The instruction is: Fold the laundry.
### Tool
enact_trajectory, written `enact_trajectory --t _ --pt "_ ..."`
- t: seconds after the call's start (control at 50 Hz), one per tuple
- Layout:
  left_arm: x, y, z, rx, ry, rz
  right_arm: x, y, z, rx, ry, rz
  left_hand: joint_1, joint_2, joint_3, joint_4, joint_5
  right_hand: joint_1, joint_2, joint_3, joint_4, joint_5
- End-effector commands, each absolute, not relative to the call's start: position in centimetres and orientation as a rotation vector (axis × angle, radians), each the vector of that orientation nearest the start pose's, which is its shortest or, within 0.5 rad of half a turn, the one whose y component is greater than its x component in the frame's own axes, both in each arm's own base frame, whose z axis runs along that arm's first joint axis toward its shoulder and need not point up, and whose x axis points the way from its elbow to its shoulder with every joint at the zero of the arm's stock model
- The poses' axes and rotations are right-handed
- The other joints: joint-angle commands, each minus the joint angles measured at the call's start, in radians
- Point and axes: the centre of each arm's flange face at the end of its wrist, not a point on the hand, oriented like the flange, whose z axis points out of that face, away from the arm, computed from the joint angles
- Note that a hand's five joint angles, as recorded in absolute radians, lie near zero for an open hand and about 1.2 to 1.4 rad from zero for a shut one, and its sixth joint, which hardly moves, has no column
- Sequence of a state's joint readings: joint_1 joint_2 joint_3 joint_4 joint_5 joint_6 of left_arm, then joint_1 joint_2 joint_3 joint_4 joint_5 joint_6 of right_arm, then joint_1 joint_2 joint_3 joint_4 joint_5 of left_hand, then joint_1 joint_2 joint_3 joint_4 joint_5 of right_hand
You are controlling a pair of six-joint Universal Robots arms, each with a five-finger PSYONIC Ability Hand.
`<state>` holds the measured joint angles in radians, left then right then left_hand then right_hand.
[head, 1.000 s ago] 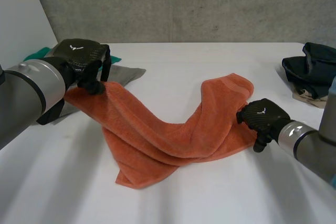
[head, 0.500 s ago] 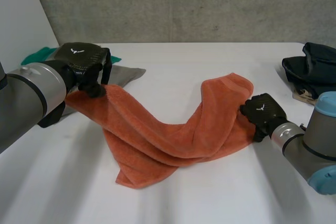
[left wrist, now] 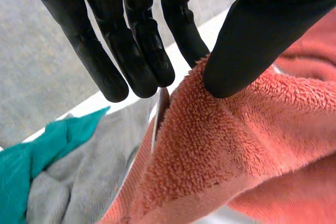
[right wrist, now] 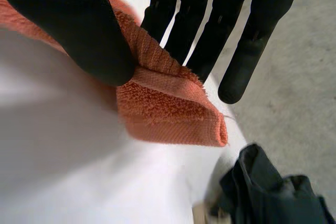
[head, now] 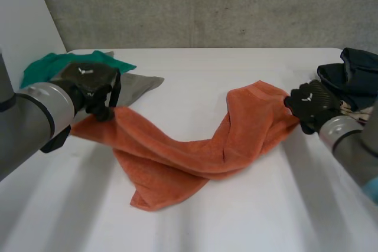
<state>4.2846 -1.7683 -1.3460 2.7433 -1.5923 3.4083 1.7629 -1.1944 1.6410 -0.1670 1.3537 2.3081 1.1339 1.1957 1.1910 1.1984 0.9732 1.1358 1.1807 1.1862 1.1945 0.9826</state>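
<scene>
The left hand (head: 88,84) pinches one corner of the orange towel (head: 195,146) between thumb and fingers, and the right hand (head: 313,105) grips a folded corner at the far end the same way. The white table (head: 236,216) spreads beneath both. The towel runs twisted between the hands, its middle rumpled on the table. A pile of dark clothes (head: 351,75) sits just beyond the right hand. A grey cloth (head: 139,84) and a green cloth (head: 53,66) lie beside the left hand.

Plain orange towel (head: 189,151) between my black left hand (head: 88,81) and right hand (head: 311,103); teal cloth (head: 53,63), grey cloth (head: 139,84), dark garment (head: 351,75), white tabletop (head: 195,69).
</scene>
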Motion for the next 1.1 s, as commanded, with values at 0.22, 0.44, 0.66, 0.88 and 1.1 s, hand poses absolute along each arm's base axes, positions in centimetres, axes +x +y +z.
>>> enact_trajectory --t 0.22,0.44,0.66,0.88,1.1 --pt "-24.8 -28.0 20.7 1.289 2.282 -1.373 18.8 -27.3 21.5 -2.021 2.378 -1.605 0.262 0.201 0.205 0.198 0.249 0.260 0.216 0.210 0.202 0.239" --pt "-25.0 -36.9 39.7 0.467 1.698 -2.524 23.2 -38.5 38.7 -0.626 1.683 -2.981 0.262 0.201 0.205 0.198 0.249 0.260 0.216 0.210 0.202 0.239" --pt "-23.4 -37.5 42.1 0.317 1.680 -2.685 25.0 -37.8 41.7 -0.540 1.205 -3.098 0.254 0.192 0.197 0.189 0.240 0.260 0.216 0.210 0.202 0.239" --pt "-22.9 -38.5 29.1 0.446 2.214 -2.218 25.6 -37.9 33.3 -0.778 1.546 -2.865 -0.352 -0.414 -0.409 -0.417 -0.366 0.260 0.216 0.210 0.202 0.239" --pt "-25.7 -38.2 20.7 0.638 2.453 -2.013 28.0 -30.5 39.8 -0.830 1.275 -2.849 -0.959 -1.021 -1.016 -1.024 -0.973 0.260 0.216 0.210 0.202 0.239"
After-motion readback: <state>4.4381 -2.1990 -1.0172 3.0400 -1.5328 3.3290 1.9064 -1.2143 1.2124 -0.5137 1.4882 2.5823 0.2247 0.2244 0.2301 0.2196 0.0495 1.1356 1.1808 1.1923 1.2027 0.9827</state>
